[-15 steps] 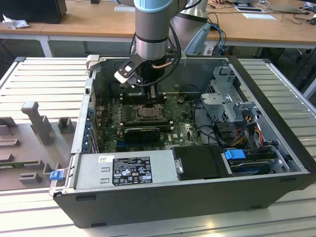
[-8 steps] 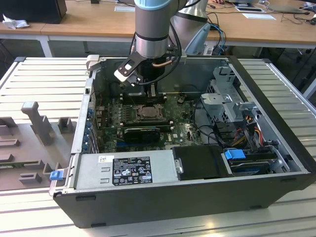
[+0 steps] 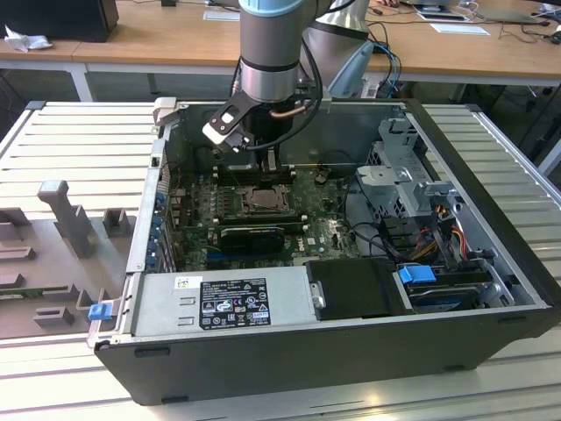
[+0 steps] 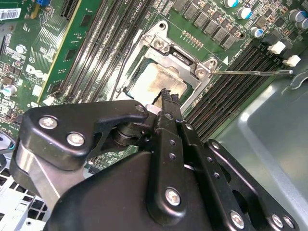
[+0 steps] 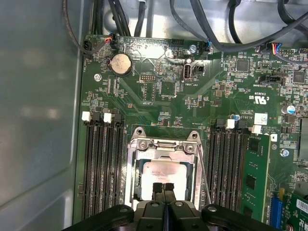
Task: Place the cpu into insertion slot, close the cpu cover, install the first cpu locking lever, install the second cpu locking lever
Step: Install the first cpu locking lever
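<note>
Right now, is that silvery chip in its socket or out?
In. In the first wrist view the cpu lies flat in the insertion slot, its silvery top showing through the cut-out of the cpu cover.

A robotics lab or electronics workshop: 1 robot arm (image 3: 272,53) stands over an opened desktop PC case (image 3: 351,360) on a slatted aluminium bench (image 3: 79,132), wooden desks (image 3: 131,53) behind (strewn with cables (image 3: 390,44) and papers (image 3: 460,28)).

Closed fingers (image 4: 170,102) hover over the cpu (image 4: 158,81), seemingly above the cpu cover (image 4: 182,61).
</note>
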`<state>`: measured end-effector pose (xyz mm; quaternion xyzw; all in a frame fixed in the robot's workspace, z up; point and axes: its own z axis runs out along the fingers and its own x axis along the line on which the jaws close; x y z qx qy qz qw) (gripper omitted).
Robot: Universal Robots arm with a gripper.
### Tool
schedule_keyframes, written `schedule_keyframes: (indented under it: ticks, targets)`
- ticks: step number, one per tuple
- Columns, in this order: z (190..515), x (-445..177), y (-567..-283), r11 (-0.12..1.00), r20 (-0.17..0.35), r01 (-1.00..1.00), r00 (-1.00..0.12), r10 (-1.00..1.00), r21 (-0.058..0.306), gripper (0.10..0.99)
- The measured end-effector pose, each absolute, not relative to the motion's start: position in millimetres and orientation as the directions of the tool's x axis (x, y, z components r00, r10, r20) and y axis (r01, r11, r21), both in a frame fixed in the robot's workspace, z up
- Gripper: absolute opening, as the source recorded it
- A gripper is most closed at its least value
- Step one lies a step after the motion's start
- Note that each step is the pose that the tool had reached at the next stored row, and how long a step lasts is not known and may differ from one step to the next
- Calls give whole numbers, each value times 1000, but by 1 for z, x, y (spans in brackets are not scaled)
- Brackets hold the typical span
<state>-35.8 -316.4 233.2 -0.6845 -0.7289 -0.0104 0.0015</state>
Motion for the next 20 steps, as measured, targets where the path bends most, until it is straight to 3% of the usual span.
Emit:
schedule_keyframes:
  ticks: [20]
  targets:
    - [243,-36,-316,63,16,998,-63,998,13,106]
